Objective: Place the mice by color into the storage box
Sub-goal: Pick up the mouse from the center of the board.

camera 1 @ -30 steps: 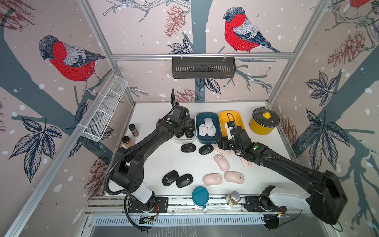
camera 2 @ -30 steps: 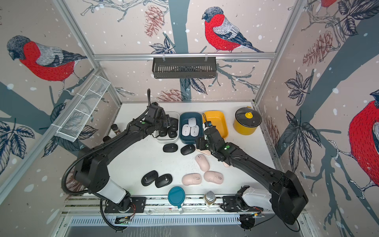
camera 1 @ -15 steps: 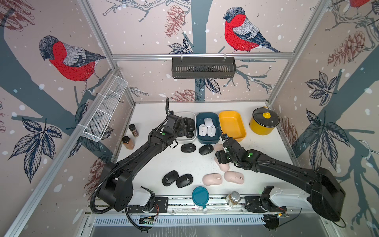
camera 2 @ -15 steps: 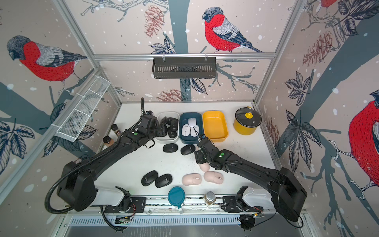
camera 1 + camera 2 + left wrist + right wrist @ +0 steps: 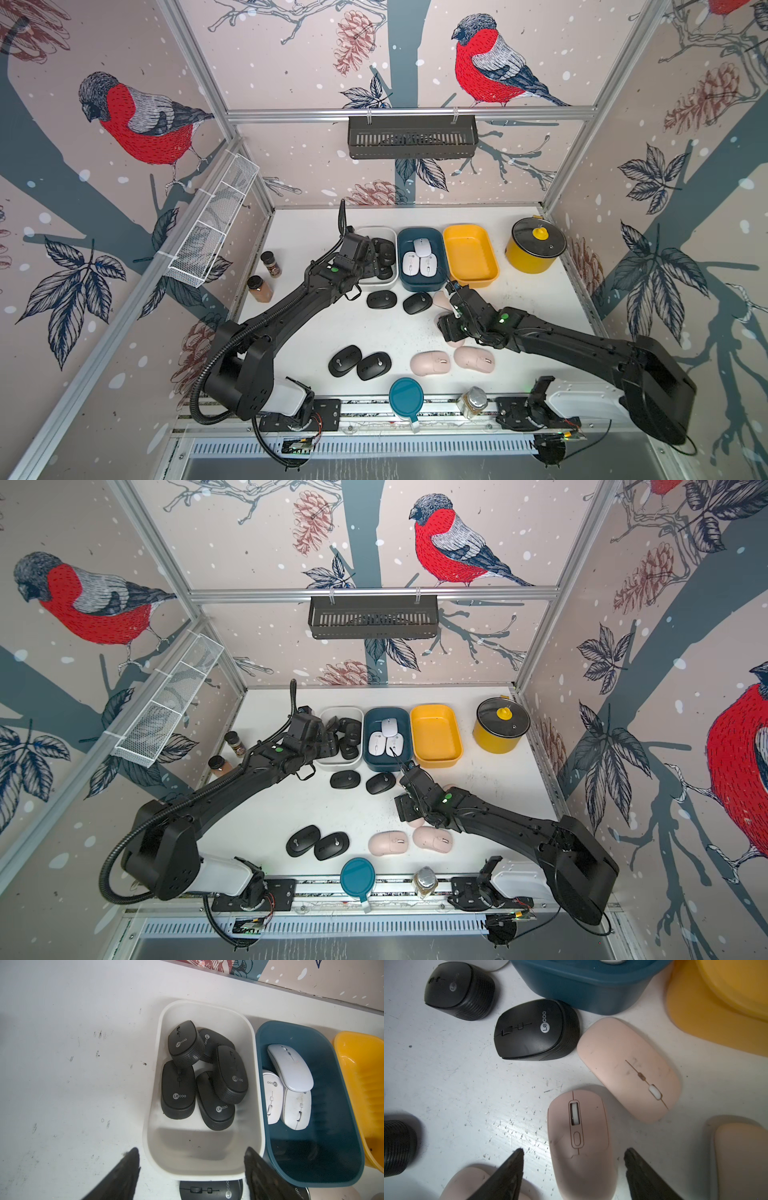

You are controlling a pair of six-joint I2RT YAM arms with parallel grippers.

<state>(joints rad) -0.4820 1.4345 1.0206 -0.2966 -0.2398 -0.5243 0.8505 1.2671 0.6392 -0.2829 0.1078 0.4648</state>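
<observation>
The right jaws stand apart and empty, one on each side of the near end of a wheeled pink mouse [image 5: 579, 1136] lying flat on the tabletop [image 5: 395, 332]. The step in hand therefore looks like picking that mouse for the yellow box [image 5: 469, 254], which sits empty at the right end of the far row, next to the blue box [image 5: 419, 285] holding three white mice [image 5: 427, 266]. To do it well, the jaws should come straight down with the mouse centred between them and close across its narrow width, low on its sides. The shell is smooth and rounded, so a high or off-centre pinch would likely squirt it out or twist it. Neighbours crowd the spot: a flat pink mouse [image 5: 629, 1070] lies just beside it, apparently not touching, and another pink one [image 5: 477, 1180] shows close by one jaw, so the descent should nudge neither. Once gripped, lift high enough to clear the yellow box's wall, carry far and right, and let go low over its bare floor. Two more pink mice [image 5: 430, 362] wait near the front edge. The left jaws are likewise apart and hold nothing, over the near end of the white box [image 5: 158, 1064], where five black mice [image 5: 178, 1088] lie piled. A black mouse [image 5: 209, 1189] on the tabletop just near of that box is their probable next pick.
</observation>
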